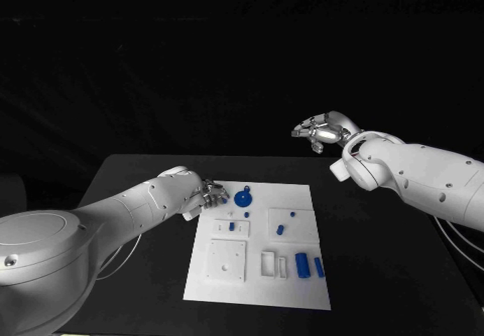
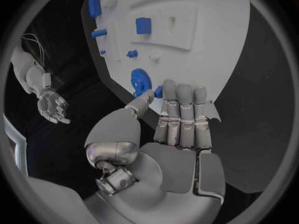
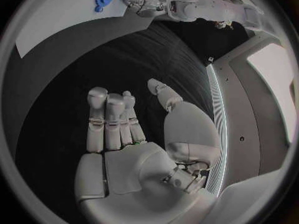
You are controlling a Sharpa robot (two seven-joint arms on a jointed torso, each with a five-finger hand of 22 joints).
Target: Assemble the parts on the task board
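Looks barely started: left hand (image 2: 177, 117), fingers out and holding nothing, sits at the task board (image 1: 303, 280) with the blue gear (image 2: 141, 79) just beyond its fingertips, most parts loose, right hand (image 1: 321, 130) empty, raised well away.

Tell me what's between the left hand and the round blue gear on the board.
Almost nothing: in the left wrist view the left hand reaches the blue gear, with one small blue part at its fingertips on the task board.
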